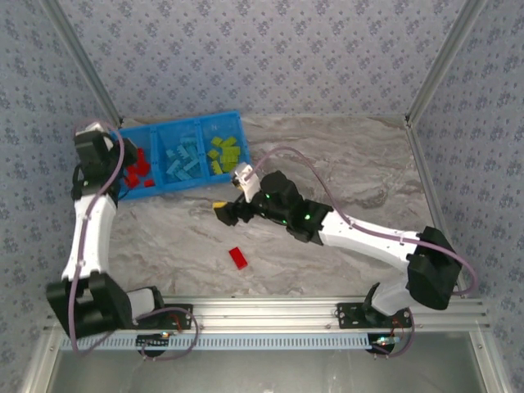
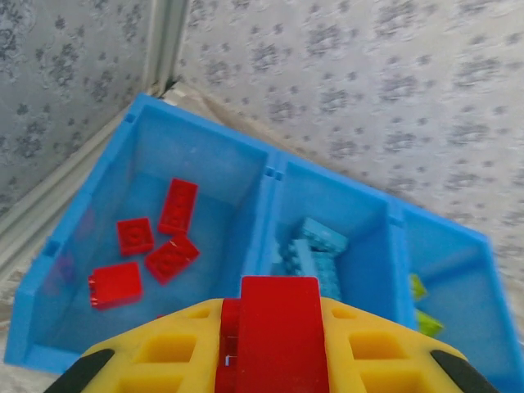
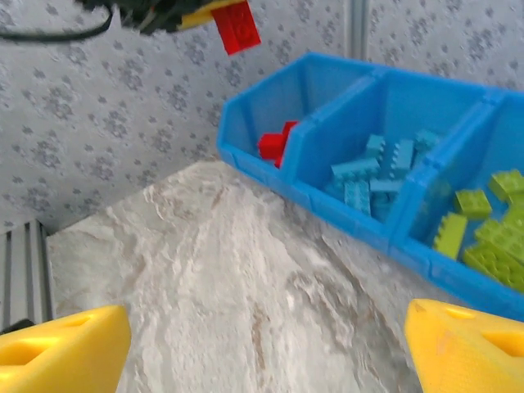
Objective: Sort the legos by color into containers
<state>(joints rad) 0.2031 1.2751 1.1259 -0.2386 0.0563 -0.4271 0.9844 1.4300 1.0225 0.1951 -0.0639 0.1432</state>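
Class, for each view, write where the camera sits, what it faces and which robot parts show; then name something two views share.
Top external: above and behind the bases, looking down on the table; both arms show.
Left wrist: over the tray, looking down; left gripper shut on a red brick.
Right wrist: low over the table, facing the tray's side; right gripper open.
Shared: both wrist views show the red brick.

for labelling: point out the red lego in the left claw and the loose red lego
held red lego [image 2: 278, 327]: left wrist view, middle of its visible face
loose red lego [image 1: 238, 258]: top external view, its middle
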